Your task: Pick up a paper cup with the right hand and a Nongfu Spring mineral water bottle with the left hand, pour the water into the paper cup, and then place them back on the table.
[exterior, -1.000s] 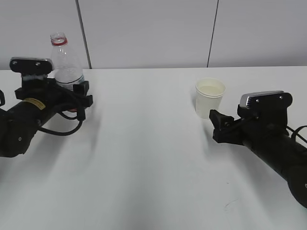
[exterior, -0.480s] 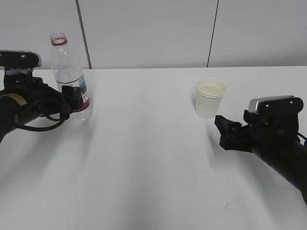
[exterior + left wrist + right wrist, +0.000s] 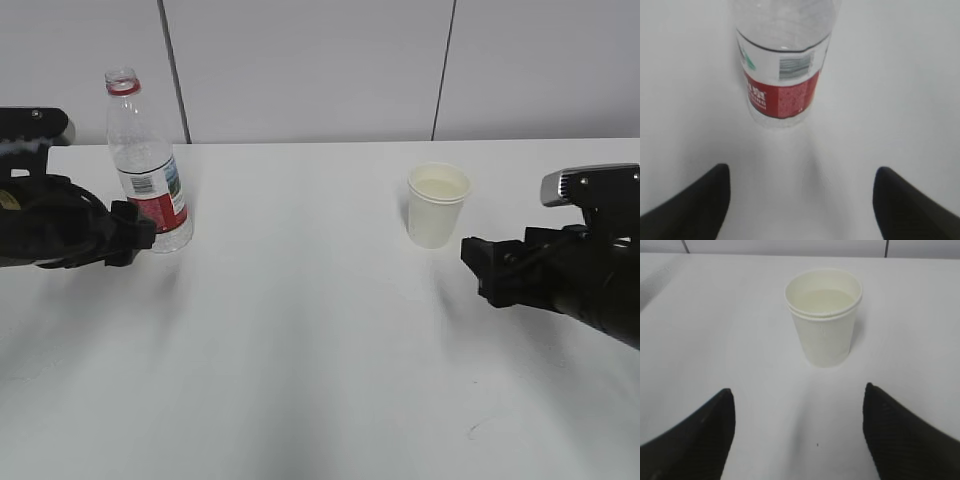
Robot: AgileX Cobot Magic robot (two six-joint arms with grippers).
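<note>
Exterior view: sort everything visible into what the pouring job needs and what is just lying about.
Job:
- paper cup, upright, liquid inside
- Nongfu Spring mineral water bottle, upright, uncapped
- left hand, open, apart from the bottle
- right hand, open, apart from the cup
- table

Lying about:
- nothing; only the panelled wall behind

The exterior view looks down at a slant across the table (image 3: 320, 330) toward the back wall, with both arms in frame. The left wrist view peers forward and down, close on the Nongfu Spring mineral water bottle (image 3: 782, 65). The right wrist view faces the paper cup (image 3: 824, 317) closely. Both objects also appear in the exterior view.
</note>
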